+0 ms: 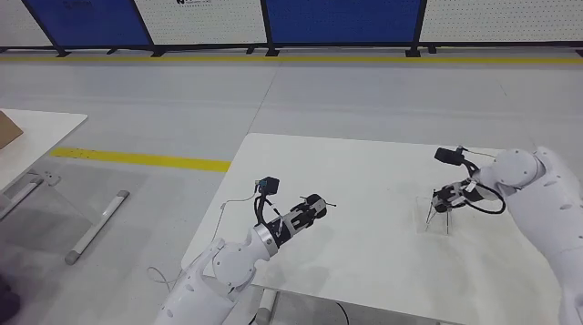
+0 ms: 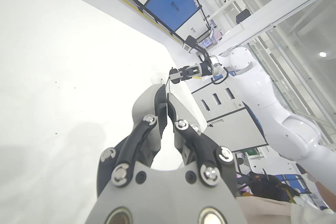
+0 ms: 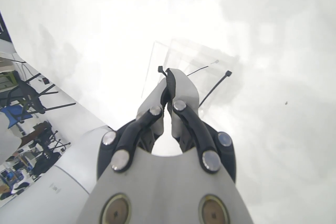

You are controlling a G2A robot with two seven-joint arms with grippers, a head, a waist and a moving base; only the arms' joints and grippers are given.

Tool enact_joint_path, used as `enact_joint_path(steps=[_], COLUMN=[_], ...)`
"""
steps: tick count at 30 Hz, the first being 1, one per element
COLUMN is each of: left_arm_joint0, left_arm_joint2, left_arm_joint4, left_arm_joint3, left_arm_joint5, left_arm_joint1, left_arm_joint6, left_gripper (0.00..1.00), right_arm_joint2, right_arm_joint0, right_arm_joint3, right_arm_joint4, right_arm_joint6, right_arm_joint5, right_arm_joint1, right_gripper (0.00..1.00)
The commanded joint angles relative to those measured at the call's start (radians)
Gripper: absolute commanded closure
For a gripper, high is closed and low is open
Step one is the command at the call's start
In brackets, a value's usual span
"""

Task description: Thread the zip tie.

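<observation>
My left gripper (image 2: 166, 94) is shut on a thin black zip tie (image 2: 167, 104) and hangs over the table's front left part (image 1: 316, 204). The tie's end pokes out past the fingertips (image 1: 330, 204). My right gripper (image 3: 168, 75) is shut on a second black zip tie, whose square head (image 3: 160, 69) sticks out at the tips. It hovers over a clear plastic box (image 3: 149, 67) near the right side (image 1: 443, 199). The two grippers are far apart; the right one (image 2: 173, 77) appears farther off in the left wrist view.
The clear box (image 1: 435, 218) holds loose black zip ties, one long one (image 3: 214, 87) and a thinner one (image 3: 197, 71). The white table (image 1: 364, 170) is bare between the arms. Its front left edge is close to the left arm.
</observation>
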Motion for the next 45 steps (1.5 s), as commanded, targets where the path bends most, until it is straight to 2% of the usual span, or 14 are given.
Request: enact_joint_path(steps=[1,11,16,19,22,33,37,42,45], left_arm_joint0=[0.0,0.0,0.0,0.0,0.0,0.0,0.0,0.0,0.0], left_arm_joint2=[0.0,0.0,0.0,0.0,0.0,0.0,0.0,0.0,0.0], left_arm_joint4=[0.0,0.0,0.0,0.0,0.0,0.0,0.0,0.0,0.0], left_arm_joint3=[0.0,0.0,0.0,0.0,0.0,0.0,0.0,0.0,0.0], left_arm_joint5=[0.0,0.0,0.0,0.0,0.0,0.0,0.0,0.0,0.0], left_arm_joint1=[0.0,0.0,0.0,0.0,0.0,0.0,0.0,0.0,0.0], left_arm_joint6=[0.0,0.0,0.0,0.0,0.0,0.0,0.0,0.0,0.0], left_gripper=[1.0,1.0,1.0,1.0,1.0,1.0,1.0,1.0,1.0], right_arm_joint2=[0.025,0.181,0.288,0.357,0.382,0.381,0.381,0.465,0.491], right_arm_joint0=[-0.022,-0.19,-0.282,-0.328,-0.341,-0.339,-0.377,-0.455,-0.504], right_arm_joint3=[-0.041,-0.328,-0.416,-0.422,-0.403,-0.403,-0.469,-0.575,-0.62], right_arm_joint4=[-0.004,-0.005,0.066,0.188,0.276,0.279,0.345,0.511,0.622], right_arm_joint6=[0.002,0.012,-0.015,-0.021,-0.01,-0.008,-0.008,0.033,0.074], right_arm_joint5=[0.005,0.056,0.018,-0.032,-0.08,-0.08,-0.08,-0.08,-0.08], right_arm_joint1=[0.02,0.117,0.156,0.171,0.175,0.175,0.175,0.191,0.192], right_gripper=[1.0,1.0,1.0,1.0,1.0,1.0,1.0,1.0,1.0])
